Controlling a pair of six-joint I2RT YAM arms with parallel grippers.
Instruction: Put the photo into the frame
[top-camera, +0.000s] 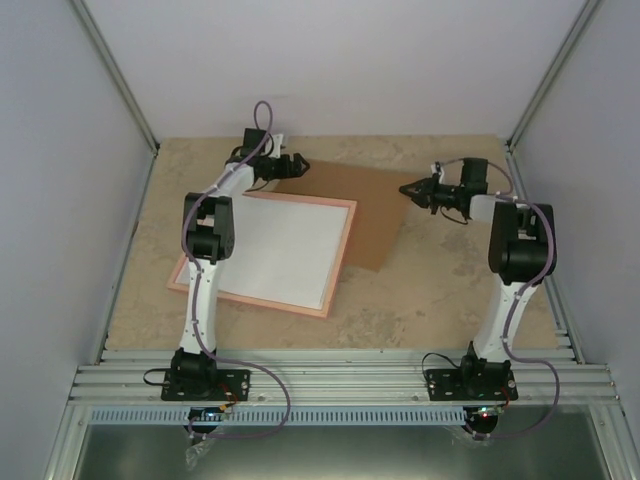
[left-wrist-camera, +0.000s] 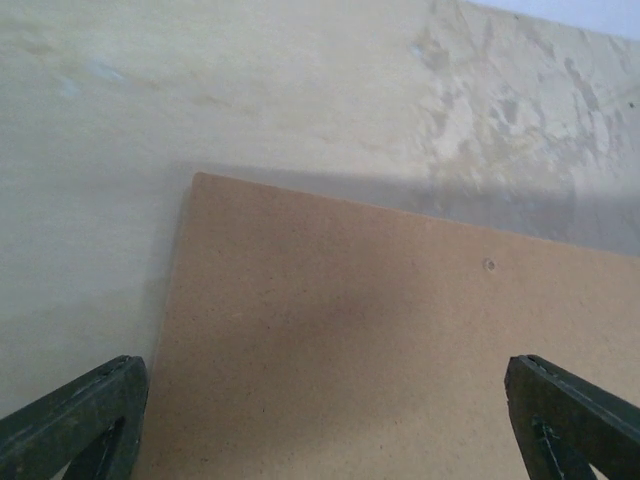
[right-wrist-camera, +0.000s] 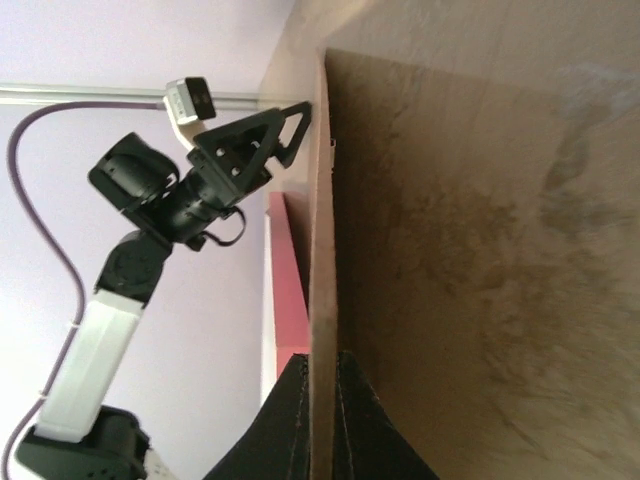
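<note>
Photo (top-camera: 275, 250) lies at the left of the table (top-camera: 450, 290), what looks like its plain white back turned up, inside the pink frame (top-camera: 343, 255), which rests flat and skewed in front of the left arm. Just beyond the frame's far edge, the left gripper (left-wrist-camera: 320, 375) hovers with its fingers spread wide over the far left corner of the brown board (top-camera: 375, 215), touching nothing. The board spreads to the right of the frame and meets or overlaps the frame's far right corner; which one lies on top cannot be told. At the board's right corner the right gripper (right-wrist-camera: 322, 410) is clenched on the thin edge, one finger on each face. My reading is that the board is meant to go over the photo as a backing, and the risks follow from that. A pinch on a single corner gives little hold, so the board may pivot or slip out once raised. With the left fingers released, the far corner has no support, so it may sag and drag. If it sweeps across the frame, it could push the frame askew or ruck the photo out of its recess.
</note>
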